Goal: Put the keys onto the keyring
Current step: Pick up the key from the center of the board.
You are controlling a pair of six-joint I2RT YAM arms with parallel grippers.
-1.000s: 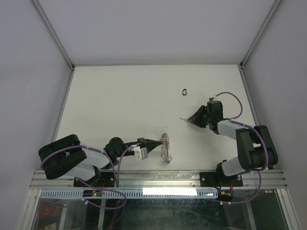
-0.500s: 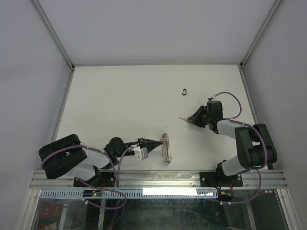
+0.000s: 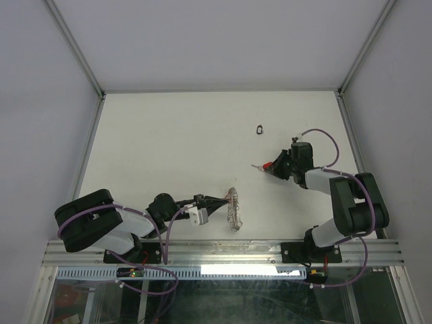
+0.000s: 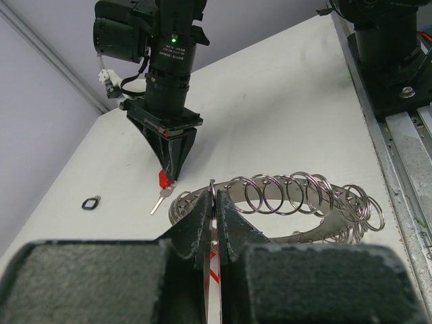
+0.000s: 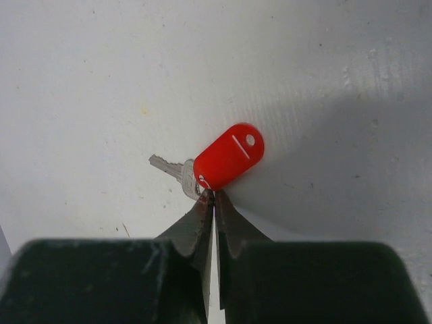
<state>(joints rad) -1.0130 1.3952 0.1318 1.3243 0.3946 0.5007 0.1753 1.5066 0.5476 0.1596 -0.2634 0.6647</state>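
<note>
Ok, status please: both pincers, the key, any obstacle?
Left pincer shut on a keyring loop. Right pincer shut on red-tagged key, apart from the ring. Nothing between them; black tag aside.

White matte table (image 3: 169, 135), faintly speckled up close. Boxed in on three sides by pale grey walls (image 3: 216, 40), with slanting aluminium posts (image 3: 74, 47) at the far corners. Along the near edge, a metal rail (image 3: 236, 250) and a bright light strip (image 3: 239, 270). Soft, even lighting; only faint shadows.
</note>
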